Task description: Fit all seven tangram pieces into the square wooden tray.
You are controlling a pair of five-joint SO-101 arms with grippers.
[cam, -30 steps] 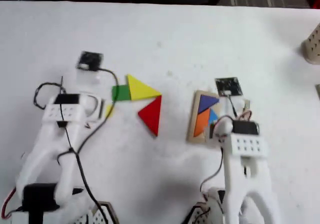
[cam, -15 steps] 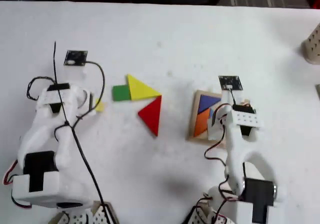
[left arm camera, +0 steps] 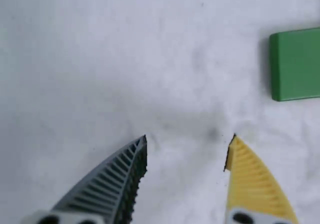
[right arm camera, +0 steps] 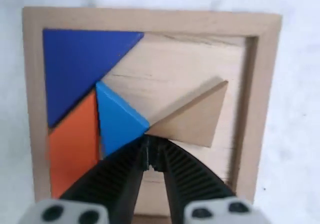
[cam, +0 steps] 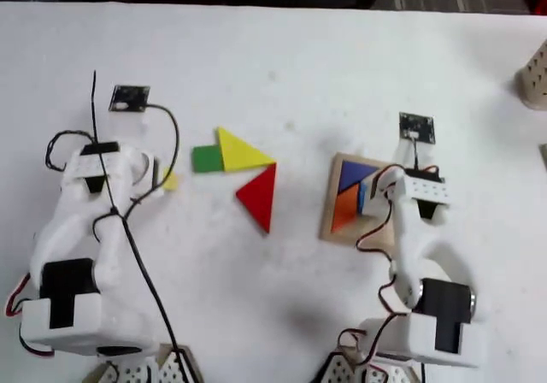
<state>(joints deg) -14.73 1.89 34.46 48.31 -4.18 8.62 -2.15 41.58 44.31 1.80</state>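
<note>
Currently the square wooden tray (right arm camera: 265,109) holds a dark blue triangle (right arm camera: 75,64), an orange piece (right arm camera: 72,149), a light blue piece (right arm camera: 117,121) and a tan wooden triangle (right arm camera: 195,119). The green square block (left arm camera: 295,64), yellow triangle (cam: 242,152) and red triangle (cam: 259,197) lie on the white bench (cam: 299,67). The right tool (right arm camera: 150,159) hangs over the tray, closed on nothing, its tips near where light blue meets tan. The tan triangle sits askew, so a nudge could ride it onto a neighbour. The left tool (left arm camera: 189,141) gapes empty beside the green block, and a skewed pinch might shove it away
</note>
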